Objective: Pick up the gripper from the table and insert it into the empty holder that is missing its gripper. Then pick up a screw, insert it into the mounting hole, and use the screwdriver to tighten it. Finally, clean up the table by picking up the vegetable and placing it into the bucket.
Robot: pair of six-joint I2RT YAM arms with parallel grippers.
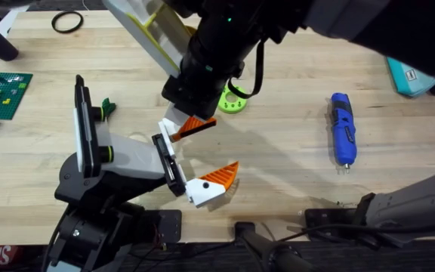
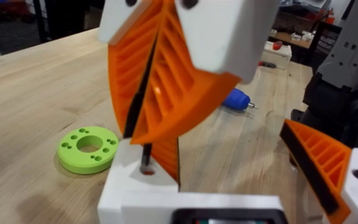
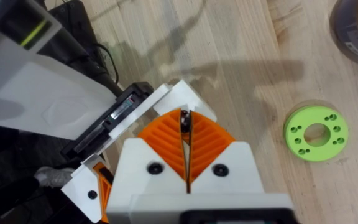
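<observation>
At the lower left of the overhead frame, the holder (image 1: 127, 160) lies level, the gripper (image 2: 129, 180) seated on its rail. Just above, the right hand (image 3: 185, 132) is clamped on a screw (image 2: 146, 158), upright over the mounting hole, likely to drop straight in. Farther right on the tabletop (image 1: 278, 159) waits the blue screwdriver (image 1: 342, 128).

Holder (image 1: 127, 159) sat at table's (image 1: 293, 162) front left; ring (image 1: 233, 99) lay behind it, screwdriver (image 1: 343, 129) well right, tape roll (image 1: 67, 22) far back left.
</observation>
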